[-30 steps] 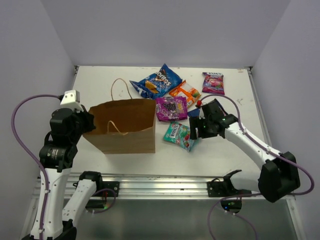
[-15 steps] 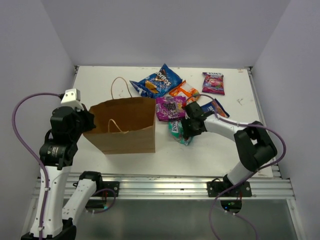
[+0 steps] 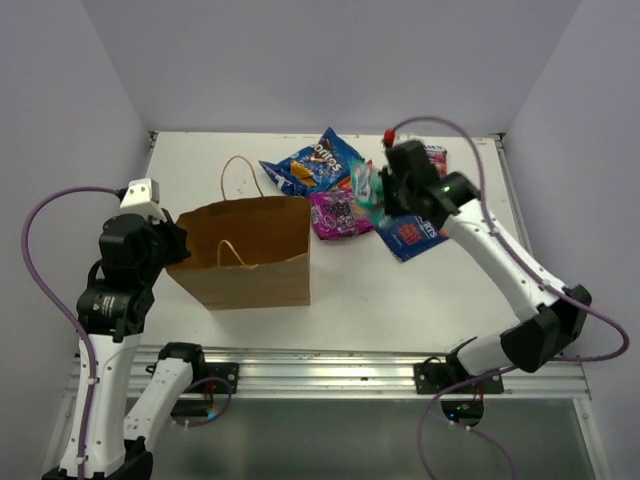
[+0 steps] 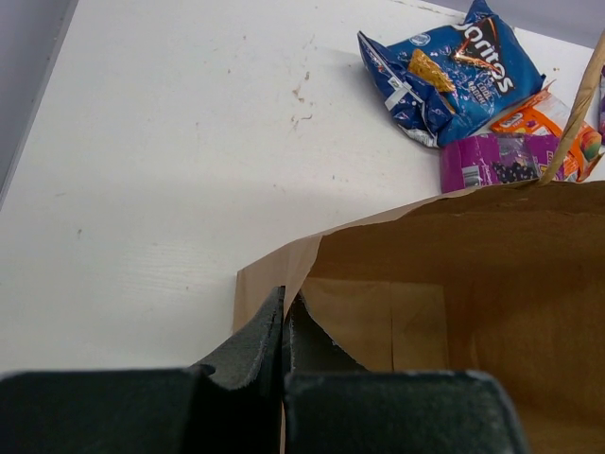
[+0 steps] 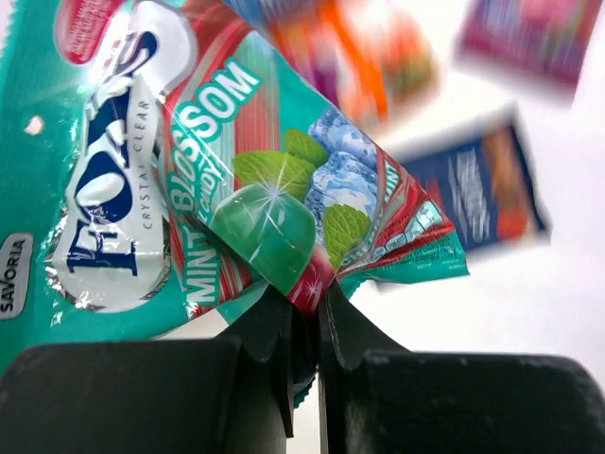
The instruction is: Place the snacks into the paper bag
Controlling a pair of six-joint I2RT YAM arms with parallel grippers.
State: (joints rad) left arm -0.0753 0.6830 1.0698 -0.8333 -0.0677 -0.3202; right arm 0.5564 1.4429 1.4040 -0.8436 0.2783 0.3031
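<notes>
White table [image 3: 420, 300], grey walls [image 3: 300, 60]. Our R gripper [image 5: 304, 312] nipped shut on teal pkt [image 5: 142, 189] corner seam; pkt aloft over snack pile [image 3: 340, 215], right of bag [image 3: 250, 255]. L gripper [image 4: 284, 317] clamps bag rim. We judge pkt light, floppy, slick; seam hold best.

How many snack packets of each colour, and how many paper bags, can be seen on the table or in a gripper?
Blue chip bag: 1
Orange packet: 1
Purple packet: 1
Pink packet: 1
Dark blue packet: 1
Teal packet: 1
Paper bag: 1
Total: 7
</notes>
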